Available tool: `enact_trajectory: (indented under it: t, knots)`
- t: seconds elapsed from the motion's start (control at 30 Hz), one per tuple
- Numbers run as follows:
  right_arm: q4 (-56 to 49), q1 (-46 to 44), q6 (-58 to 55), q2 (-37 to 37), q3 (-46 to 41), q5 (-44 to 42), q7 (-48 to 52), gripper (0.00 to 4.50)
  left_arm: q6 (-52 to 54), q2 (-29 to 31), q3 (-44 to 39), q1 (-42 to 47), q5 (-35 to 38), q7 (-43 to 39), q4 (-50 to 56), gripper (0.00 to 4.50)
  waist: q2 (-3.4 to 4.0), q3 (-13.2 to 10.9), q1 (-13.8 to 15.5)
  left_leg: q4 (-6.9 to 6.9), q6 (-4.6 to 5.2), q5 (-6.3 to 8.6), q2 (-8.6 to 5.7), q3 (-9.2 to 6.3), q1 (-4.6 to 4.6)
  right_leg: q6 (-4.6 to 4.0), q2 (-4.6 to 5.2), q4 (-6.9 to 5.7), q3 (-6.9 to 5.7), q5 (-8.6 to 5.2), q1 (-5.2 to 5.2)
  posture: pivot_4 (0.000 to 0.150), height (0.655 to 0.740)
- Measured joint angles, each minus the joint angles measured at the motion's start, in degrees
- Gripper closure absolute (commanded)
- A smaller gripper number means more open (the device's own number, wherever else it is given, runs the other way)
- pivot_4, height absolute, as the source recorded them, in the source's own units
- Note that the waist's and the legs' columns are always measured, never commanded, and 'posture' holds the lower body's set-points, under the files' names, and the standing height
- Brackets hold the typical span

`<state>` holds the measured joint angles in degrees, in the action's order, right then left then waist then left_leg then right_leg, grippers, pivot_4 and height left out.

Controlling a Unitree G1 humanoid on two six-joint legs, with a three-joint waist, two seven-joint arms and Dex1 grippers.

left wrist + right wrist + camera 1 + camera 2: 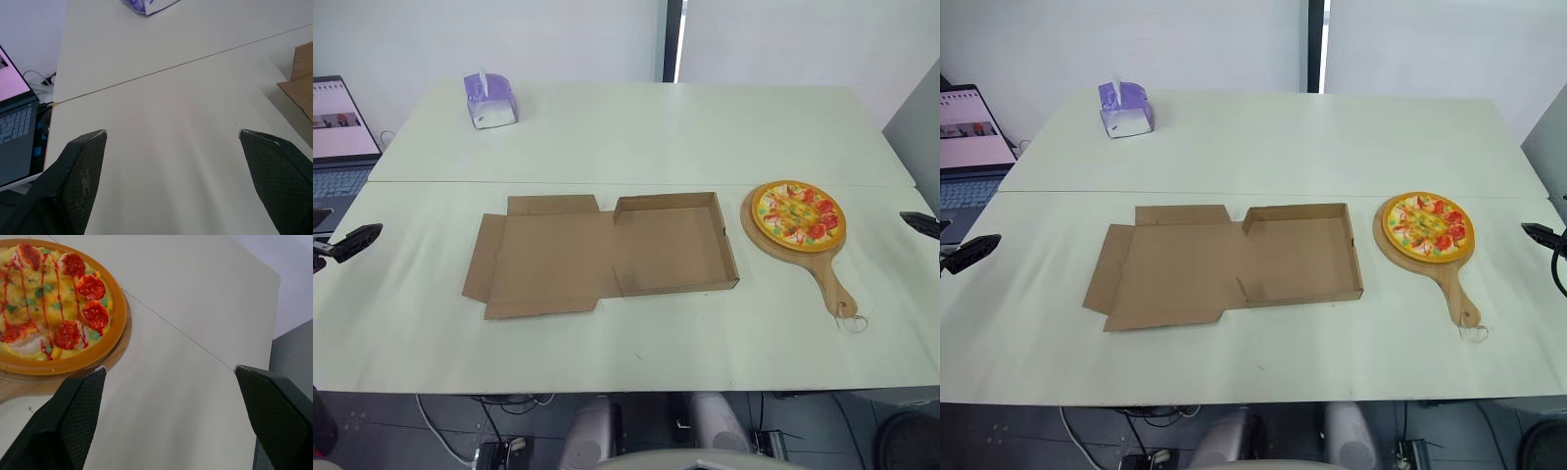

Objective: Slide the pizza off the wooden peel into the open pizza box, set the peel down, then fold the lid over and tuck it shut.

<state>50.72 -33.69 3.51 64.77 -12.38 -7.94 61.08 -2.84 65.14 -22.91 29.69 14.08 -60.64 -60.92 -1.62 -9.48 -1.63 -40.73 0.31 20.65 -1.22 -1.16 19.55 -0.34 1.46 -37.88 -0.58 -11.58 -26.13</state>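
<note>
A pizza (799, 215) with red toppings rests on a round wooden peel (832, 279) at the table's right, its handle pointing toward the near edge. The brown pizza box (671, 245) lies open mid-table, its lid (543, 257) spread flat to the left. My right gripper (168, 374) hovers open over the table just right of the pizza (54, 303); its tip (920, 223) shows at the right edge. My left gripper (172, 138) is open over bare table far left of the box, its tip (352, 241) at the left edge. Both hold nothing.
A purple tissue box (489, 100) stands at the far left of the table. A laptop (337, 137) with a lit screen sits off the table's left side. A seam (636, 182) runs across the white table behind the box.
</note>
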Motion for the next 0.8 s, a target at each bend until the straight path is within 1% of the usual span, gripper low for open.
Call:
enact_trajectory:
  t: [0.23,0.8]
  knots:
    - [-1.41,0.26,-1.69,0.0,-0.06,-0.11,-0.4,0.0,-0.97,-0.12,0.14,1.52,-0.78,2.52,-0.47,0.02,0.0,0.0,0.01,0.0,0.0,0.0,0.0,0.0,0.0,0.0,0.0,0.0,0.0,0.0,0.0,0.15,0.74]
    - [-5.25,3.85,-2.42,0.03,-1.15,0.02,-4.46,0.0,-2.61,-0.11,1.15,2.16,-1.96,4.49,-1.72,0.02,0.0,0.0,0.04,0.0,0.0,0.0,0.0,0.0,0.0,0.0,0.0,0.01,0.0,0.0,0.0,0.15,0.74]
